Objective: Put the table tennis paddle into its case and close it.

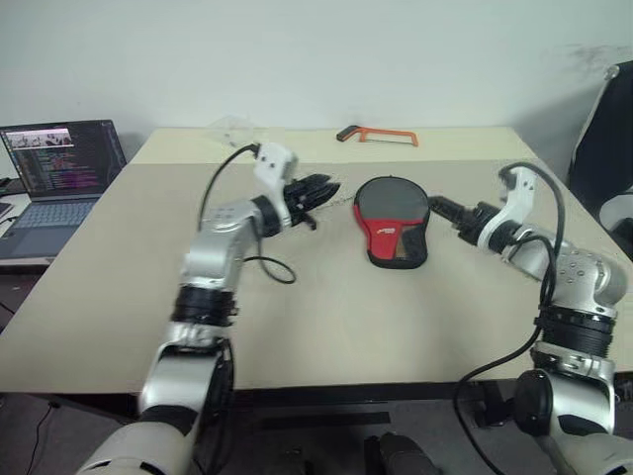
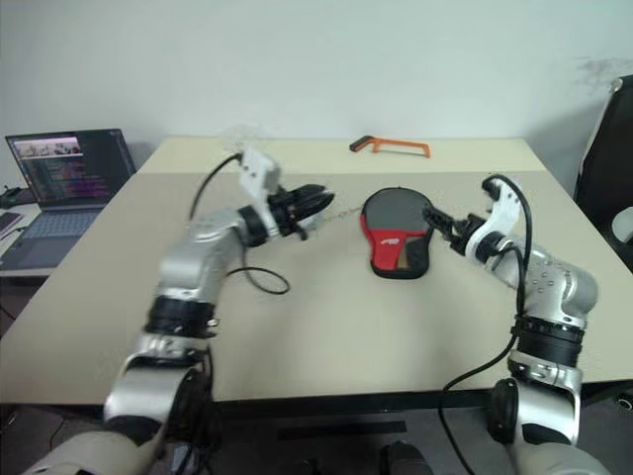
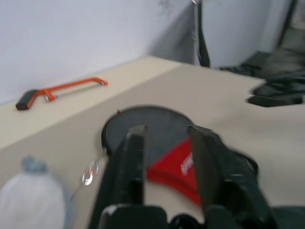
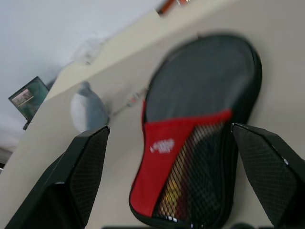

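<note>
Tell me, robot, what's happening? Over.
Right gripper open, left gripper open, both empty. Case on table, part unzipped. Nothing blocking.

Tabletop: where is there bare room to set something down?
Free: the beige table in front of the red-and-black fabric paddle case, and behind it up to the orange hacksaw. Crowded: beside the case, left gripper, right gripper, grey plush charm.

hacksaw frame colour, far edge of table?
Orange, with a black handle; hacksaw shows best in the left wrist view.
</note>
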Robot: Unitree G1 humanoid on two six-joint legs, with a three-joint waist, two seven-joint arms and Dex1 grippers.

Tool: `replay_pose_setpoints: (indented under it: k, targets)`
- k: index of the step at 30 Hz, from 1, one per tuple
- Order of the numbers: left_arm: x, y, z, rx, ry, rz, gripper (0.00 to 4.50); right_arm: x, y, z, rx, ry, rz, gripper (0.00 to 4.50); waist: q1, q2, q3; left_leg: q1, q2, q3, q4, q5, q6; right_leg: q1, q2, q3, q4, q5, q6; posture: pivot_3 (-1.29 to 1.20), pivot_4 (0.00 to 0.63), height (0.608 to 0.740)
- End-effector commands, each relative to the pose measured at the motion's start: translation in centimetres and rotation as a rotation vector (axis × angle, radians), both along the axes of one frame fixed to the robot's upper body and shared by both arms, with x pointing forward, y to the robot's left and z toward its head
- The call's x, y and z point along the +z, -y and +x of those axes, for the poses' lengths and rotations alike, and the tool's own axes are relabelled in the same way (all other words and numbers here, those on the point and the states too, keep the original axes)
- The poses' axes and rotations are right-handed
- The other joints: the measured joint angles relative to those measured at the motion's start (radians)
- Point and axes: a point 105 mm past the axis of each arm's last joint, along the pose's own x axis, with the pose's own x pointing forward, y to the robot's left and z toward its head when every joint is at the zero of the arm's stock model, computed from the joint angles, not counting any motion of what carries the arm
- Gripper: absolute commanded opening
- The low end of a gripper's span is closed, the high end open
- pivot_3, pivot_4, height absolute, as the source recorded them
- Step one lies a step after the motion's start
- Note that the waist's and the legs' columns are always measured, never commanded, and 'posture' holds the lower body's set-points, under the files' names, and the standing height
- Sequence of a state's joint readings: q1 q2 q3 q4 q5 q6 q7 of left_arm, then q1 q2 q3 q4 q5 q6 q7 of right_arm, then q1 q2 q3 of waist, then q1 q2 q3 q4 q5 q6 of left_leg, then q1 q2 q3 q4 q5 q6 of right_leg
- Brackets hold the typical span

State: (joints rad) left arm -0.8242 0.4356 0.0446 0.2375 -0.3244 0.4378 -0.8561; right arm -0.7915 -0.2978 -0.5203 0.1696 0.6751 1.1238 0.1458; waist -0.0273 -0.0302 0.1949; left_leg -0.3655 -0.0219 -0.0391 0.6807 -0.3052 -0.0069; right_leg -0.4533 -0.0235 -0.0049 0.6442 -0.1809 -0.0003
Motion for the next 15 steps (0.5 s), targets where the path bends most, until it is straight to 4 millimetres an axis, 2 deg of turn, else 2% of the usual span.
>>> replay_pose_setpoints:
  k: [1, 3, 6, 10, 13, 15]
  targets:
    - [1.1, -2.0, -3.0, -0.092, 0.012, 0.022, 2.72, 0.1, 0.7, 0.3, -0.025, -0.033, 0.154, 4.5, 0.002, 0.0, 0.0, -0.001, 0.0, 0.0, 0.0, 0.0, 0.0, 0.0, 0.0, -0.001, -0.001, 0.0, 0.0, 0.0, 0.15, 0.74]
    - [0.6, -3.7, -4.2, -0.097, -0.029, 0.049, 3.39, -1.2, 0.9, 0.5, -0.033, -0.096, 0.213, 4.5, 0.002, 0.0, 0.0, -0.001, 0.0, 0.0, -0.001, 0.0, 0.0, 0.0, -0.001, -0.001, -0.002, 0.0, 0.0, 0.0, 0.15, 0.74]
    - [0.8, -5.5, -6.0, -0.115, -0.07, 0.058, 4.48, -3.1, 1.3, 0.6, -0.052, -0.162, 0.198, 4.5, 0.002, 0.0, 0.0, -0.001, 0.0, -0.001, -0.001, 0.0, 0.001, 0.0, 0.0, -0.002, -0.001, 0.0, 0.0, 0.0, 0.15, 0.74]
    - [0.7, -6.6, -7.0, -0.115, -0.095, 0.106, 4.48, -5.1, 1.4, 0.4, -0.056, -0.24, 0.197, 4.5, 0.0, 0.0, 0.0, 0.002, 0.0, -0.001, 0.0, 0.0, 0.001, 0.003, 0.002, -0.003, -0.001, 0.0, 0.0, 0.0, 0.15, 0.74]
    - [0.5, -7.3, -6.8, -0.062, -0.089, 0.133, 4.48, -6.1, 1.5, 0.4, -0.066, -0.264, 0.201, 4.5, -0.002, 0.0, 0.0, 0.003, 0.0, 0.0, 0.0, 0.0, 0.001, 0.003, 0.003, -0.003, -0.001, 0.0, 0.0, 0.0, 0.15, 0.74]
    - [-0.7, -6.7, -7.8, -0.109, -0.12, 0.187, 4.48, -7.1, 1.6, 0.5, -0.079, -0.287, 0.216, 4.5, -0.004, 0.0, 0.0, 0.003, 0.0, 0.0, 0.0, 0.0, 0.001, 0.004, 0.003, -0.003, -0.001, 0.0, 0.0, 0.0, 0.15, 0.74]
